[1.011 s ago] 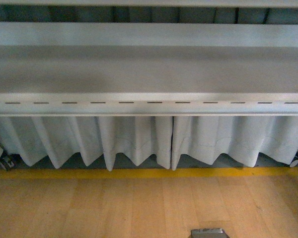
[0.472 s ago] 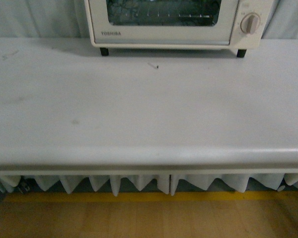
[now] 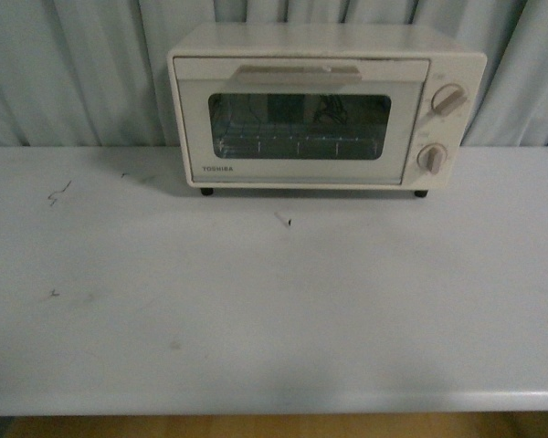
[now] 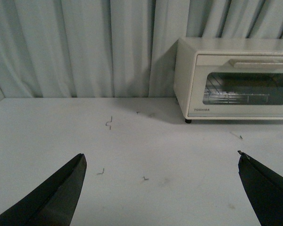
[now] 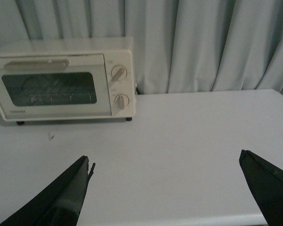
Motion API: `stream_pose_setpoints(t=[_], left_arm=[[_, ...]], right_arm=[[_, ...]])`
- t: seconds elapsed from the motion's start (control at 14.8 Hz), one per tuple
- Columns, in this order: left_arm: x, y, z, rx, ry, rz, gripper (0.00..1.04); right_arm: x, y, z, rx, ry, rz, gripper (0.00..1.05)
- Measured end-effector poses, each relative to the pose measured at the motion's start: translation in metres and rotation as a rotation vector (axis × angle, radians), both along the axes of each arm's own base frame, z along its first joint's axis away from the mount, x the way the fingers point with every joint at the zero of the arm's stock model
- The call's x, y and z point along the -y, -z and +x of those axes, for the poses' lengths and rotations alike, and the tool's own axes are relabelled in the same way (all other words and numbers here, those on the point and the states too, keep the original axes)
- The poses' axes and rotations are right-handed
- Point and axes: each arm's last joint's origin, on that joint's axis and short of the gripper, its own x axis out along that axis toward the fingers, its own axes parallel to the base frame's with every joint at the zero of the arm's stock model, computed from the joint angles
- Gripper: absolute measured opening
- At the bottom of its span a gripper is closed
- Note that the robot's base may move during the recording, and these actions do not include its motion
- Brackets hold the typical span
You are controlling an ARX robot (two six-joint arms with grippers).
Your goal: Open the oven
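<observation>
Oven upper centre of front view, handle horiz. along door top, well beyond left gripper & right gripper, both spread, empty.

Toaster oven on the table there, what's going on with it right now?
Nothing is touching the small cream-white boxy toaster oven yet. Its glass-windowed door is shut, and it sits at the back of the pale grey table. The left tool and right tool are both open, empty and short of it.

L tool: jaws spread wide | R tool: jaws spread wide
</observation>
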Motion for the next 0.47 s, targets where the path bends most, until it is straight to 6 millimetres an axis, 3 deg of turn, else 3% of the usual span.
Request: stream_pose_setpoints(t=[0.47], left_arm=[[0.0, -0.0001, 0.0, 0.0, 0.0, 0.0, 0.98]], right_arm=[[0.0, 0.0002, 0.0, -0.002, 0.0, 0.0, 0.98]])
